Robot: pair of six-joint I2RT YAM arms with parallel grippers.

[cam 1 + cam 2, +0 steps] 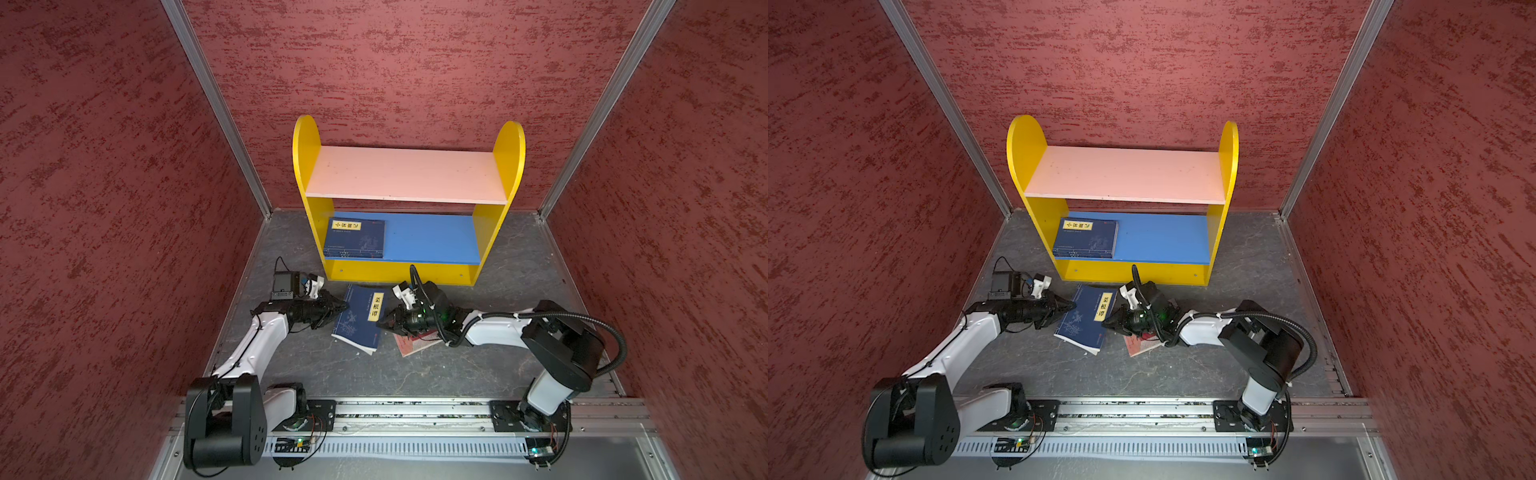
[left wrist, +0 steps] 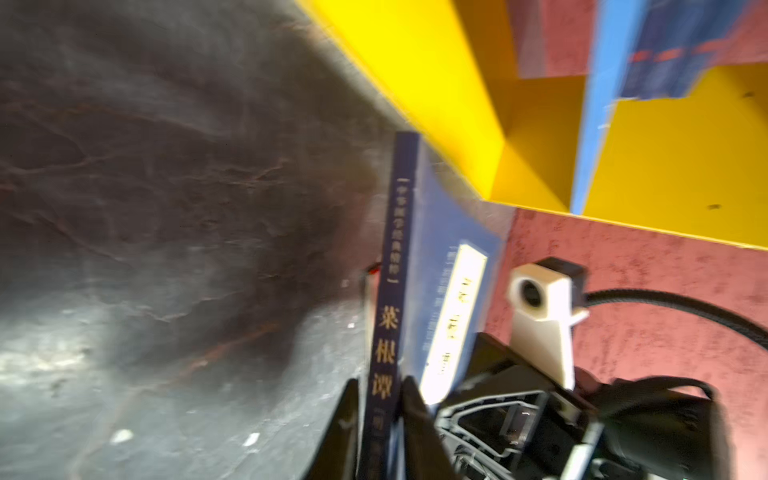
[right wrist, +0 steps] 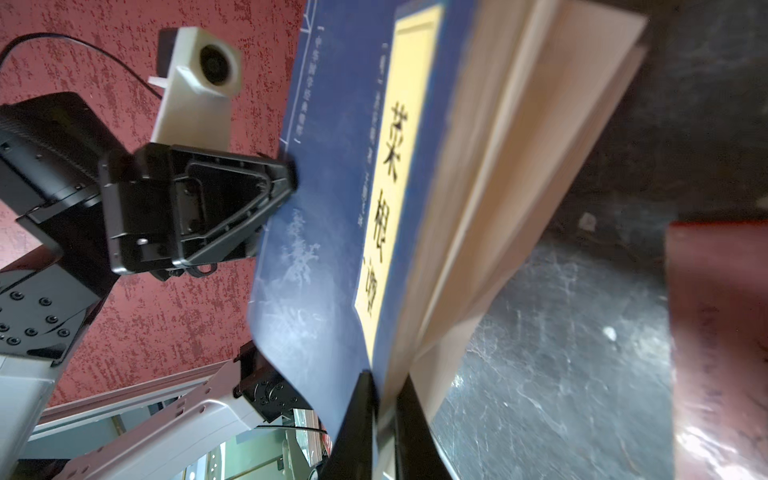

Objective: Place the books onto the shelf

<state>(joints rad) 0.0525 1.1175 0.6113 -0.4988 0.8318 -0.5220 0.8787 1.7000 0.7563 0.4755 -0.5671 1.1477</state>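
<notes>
Handover just in front of the shelf [image 1: 399,274]: the navy book [image 1: 359,320] hangs tilted between both grippers. The left gripper [image 1: 343,307] pinches its spine between its fingers, and the right gripper [image 1: 380,326] nips the opposite cover edge, pages sagging loose. Next, I reckon: one releases, the other slides it onto the blue lower board [image 1: 432,241].

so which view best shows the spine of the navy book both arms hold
The left wrist view: the navy book's spine faces the lens, title legible. Both top views show mostly its front cover; the right wrist view shows cover and page edges.
</notes>
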